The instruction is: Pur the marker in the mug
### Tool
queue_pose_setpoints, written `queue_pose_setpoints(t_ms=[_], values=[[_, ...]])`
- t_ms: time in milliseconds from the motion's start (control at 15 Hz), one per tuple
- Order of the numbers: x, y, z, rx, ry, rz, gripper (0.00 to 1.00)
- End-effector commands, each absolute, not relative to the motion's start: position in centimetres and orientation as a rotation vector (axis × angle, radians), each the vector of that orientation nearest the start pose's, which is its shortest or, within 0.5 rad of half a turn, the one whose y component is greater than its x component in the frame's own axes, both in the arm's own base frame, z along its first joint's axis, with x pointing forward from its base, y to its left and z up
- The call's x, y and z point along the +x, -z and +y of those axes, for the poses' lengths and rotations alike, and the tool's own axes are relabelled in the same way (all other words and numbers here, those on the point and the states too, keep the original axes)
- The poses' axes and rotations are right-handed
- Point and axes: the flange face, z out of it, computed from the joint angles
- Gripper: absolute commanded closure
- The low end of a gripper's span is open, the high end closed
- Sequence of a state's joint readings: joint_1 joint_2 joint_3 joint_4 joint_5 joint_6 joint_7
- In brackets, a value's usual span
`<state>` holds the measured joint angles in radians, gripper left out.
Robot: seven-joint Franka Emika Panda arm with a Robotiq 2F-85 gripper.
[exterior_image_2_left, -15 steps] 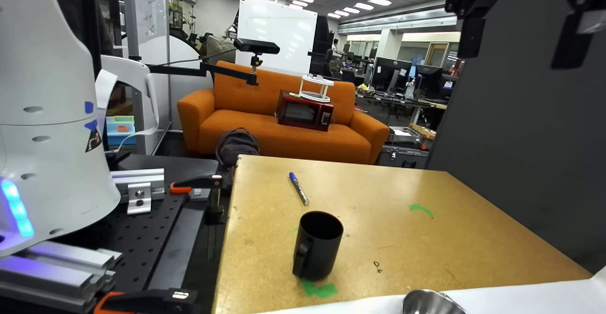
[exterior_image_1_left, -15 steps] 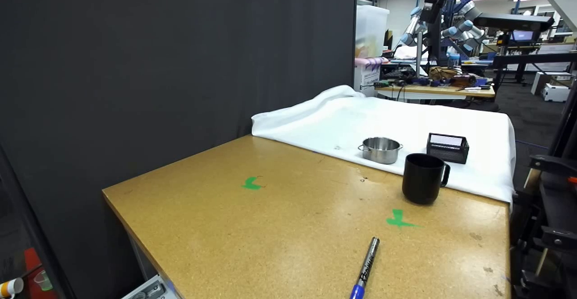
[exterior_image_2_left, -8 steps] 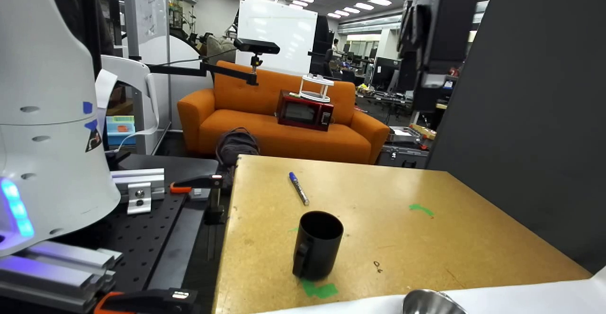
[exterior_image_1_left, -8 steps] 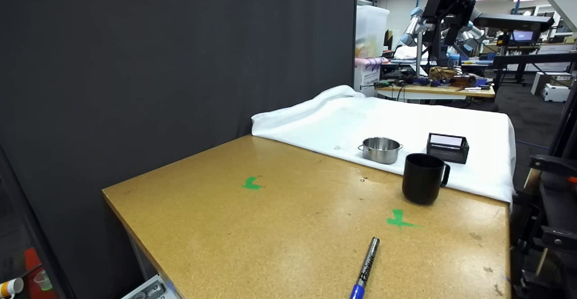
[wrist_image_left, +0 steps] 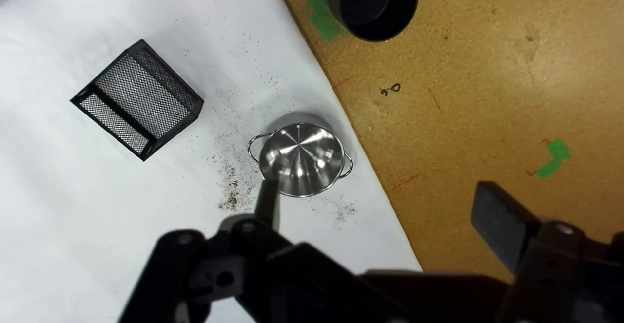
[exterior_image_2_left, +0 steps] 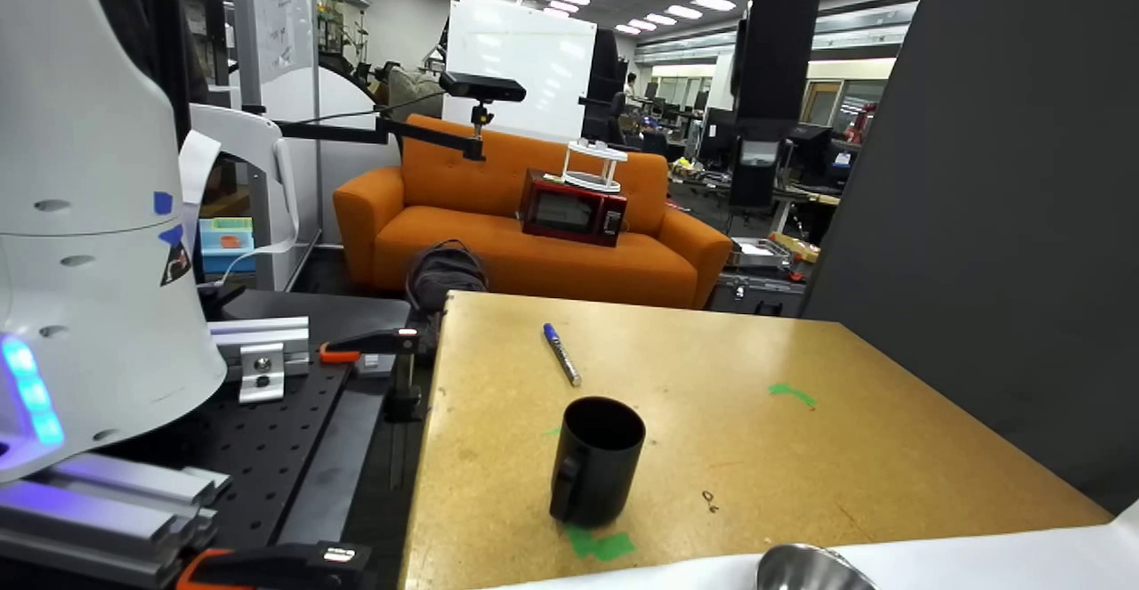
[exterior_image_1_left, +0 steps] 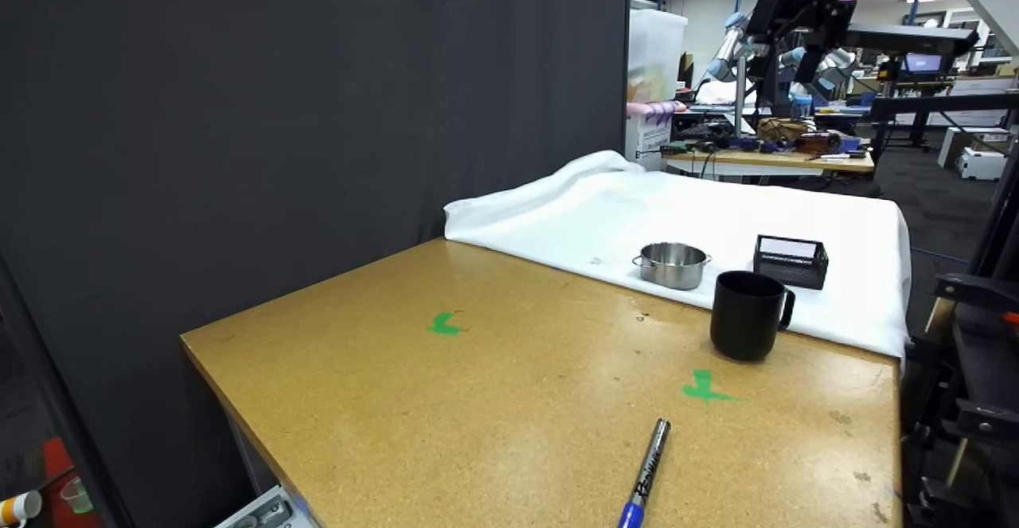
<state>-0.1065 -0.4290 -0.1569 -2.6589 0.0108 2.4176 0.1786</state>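
The blue marker with a silvery end lies flat on the wooden table in both exterior views [exterior_image_1_left: 648,464] [exterior_image_2_left: 562,355]. It is out of the wrist view. The black mug stands upright on the table in both exterior views [exterior_image_1_left: 746,317] [exterior_image_2_left: 598,464], with its handle to the side. It also shows at the top of the wrist view [wrist_image_left: 375,4], cut off by the frame edge. My gripper shows in both exterior views [exterior_image_1_left: 785,68] [exterior_image_2_left: 755,182], high above the table and apart from both things. In the wrist view [wrist_image_left: 379,199] its fingers are wide apart with nothing between them.
A round metal dish [wrist_image_left: 302,160] with two handles sits on the white cloth [wrist_image_left: 58,191] beside the mug. A black mesh box [wrist_image_left: 141,99] stands further along on the cloth. A dark partition [exterior_image_1_left: 318,114] rises along one table side.
My gripper has come lower and, in an exterior view, shifted left. It has turned, so its spread fingers now appear edge-on there. The marker and mug have not moved.
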Motion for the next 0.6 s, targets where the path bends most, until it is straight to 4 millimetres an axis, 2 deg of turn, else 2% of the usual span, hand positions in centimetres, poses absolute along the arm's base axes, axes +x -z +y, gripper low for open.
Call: queue_pose_setpoints(t_ms=[0,333,400,533], values=[[38.8,-38.2,-8.6,-2.941,0.25,0.721,0.0],[36.7,-33.4,-2.6,-2.837,0.045,0.915,0.0],[37.2,-32.8,-1.7,-2.801,0.0,0.972,0.0],[36.9,-31.6,-0.1,-2.711,-0.061,1.11,0.0]])
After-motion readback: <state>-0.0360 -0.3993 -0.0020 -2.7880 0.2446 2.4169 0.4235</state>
